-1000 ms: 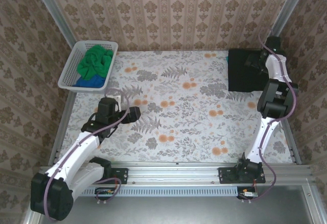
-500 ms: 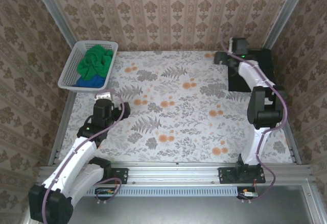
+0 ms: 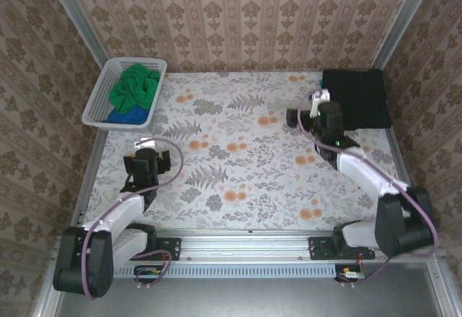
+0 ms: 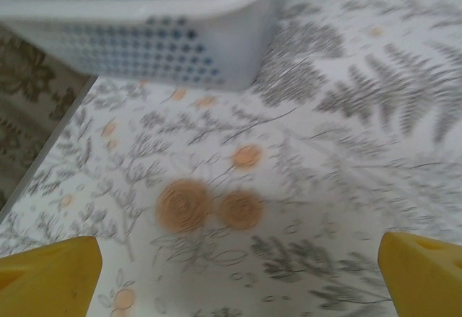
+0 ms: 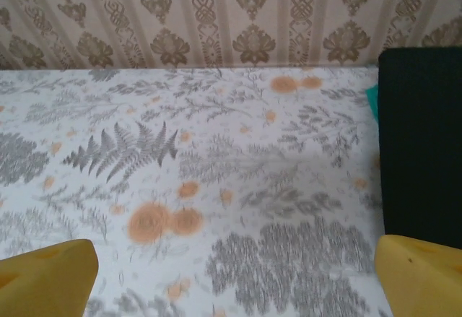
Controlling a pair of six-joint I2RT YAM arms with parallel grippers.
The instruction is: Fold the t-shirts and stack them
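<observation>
The basket (image 3: 97,104) is set at the far left corner of the desk (image 3: 238,172). Two crumpled t-shirts are piled in it: the upper t-shirt (image 3: 136,86) is heaped toward the far end, and the lower t-shirt (image 3: 126,117) is seen beneath it at the near end. A folded t-shirt (image 3: 355,99) is laid flat at the far right corner, well apart from the basket. At its left edge, a corner of another t-shirt (image 5: 372,105) is seen sticking out from beneath it. The left hand (image 3: 147,155) is placed over the near left part of the desk, in front of the basket and apart from it. The right hand (image 3: 304,113) is found right of centre, near the folded t-shirt's near left corner.
</observation>
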